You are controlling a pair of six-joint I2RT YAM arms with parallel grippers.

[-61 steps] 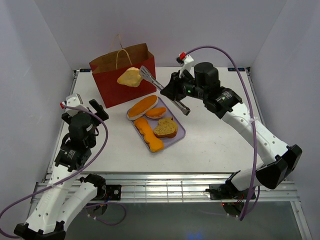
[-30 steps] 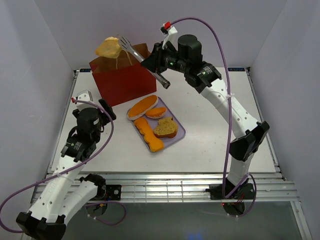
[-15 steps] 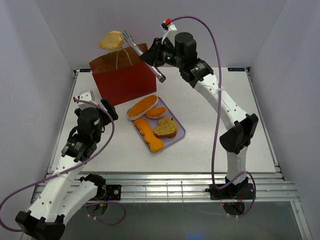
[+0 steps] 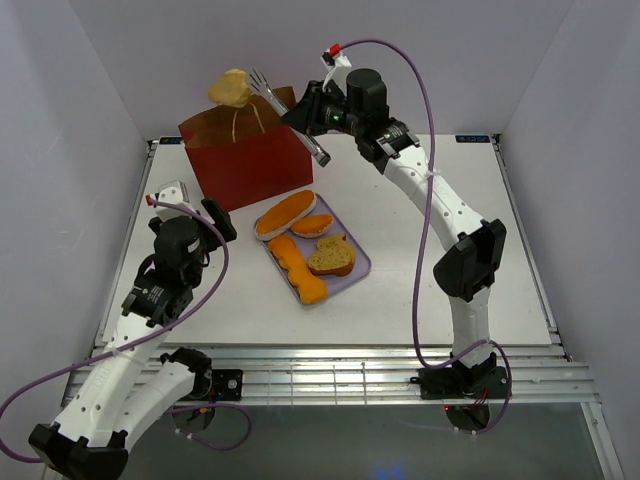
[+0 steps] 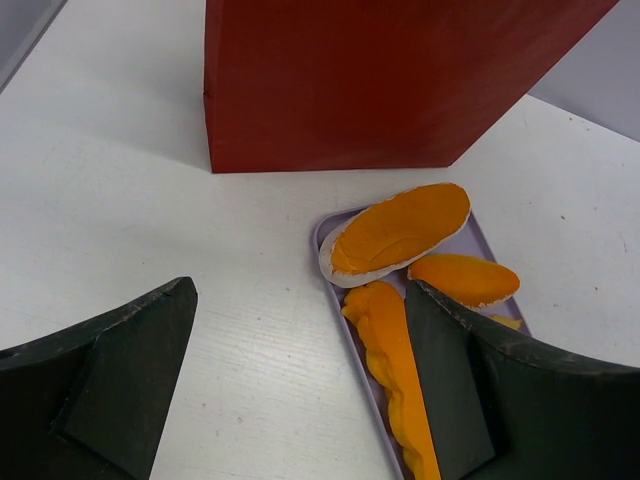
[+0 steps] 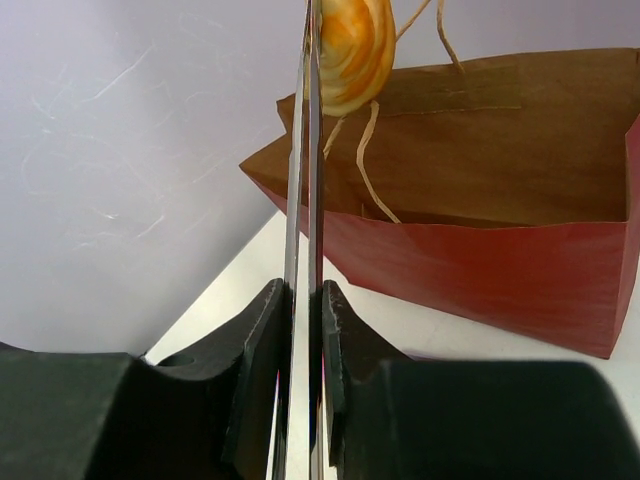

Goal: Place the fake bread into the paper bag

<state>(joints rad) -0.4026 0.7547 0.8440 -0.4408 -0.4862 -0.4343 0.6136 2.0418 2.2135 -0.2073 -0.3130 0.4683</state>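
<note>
**Right gripper (image 6: 300, 300) clamped on tongs (image 4: 285, 112), a bread piece (image 4: 229, 88) pinched high by the bag (image 4: 250, 165).**

The right jaws are nearly closed, squeezing the tongs' two blades together. The bread piece sits at the tongs' far end, above the bag's open top and clear of its rim; whether it is straight over the mouth I cannot tell. The left gripper (image 5: 300, 290) is spread wide, holds nothing, and hangs over the table (image 4: 430, 250) near the tray (image 5: 322, 235), where four more pieces (image 4: 300, 240) lie. The top edge cuts off the tong tips in the right wrist view, the bag's floor is out of sight, and a left finger cuts off part of the tray.
</note>
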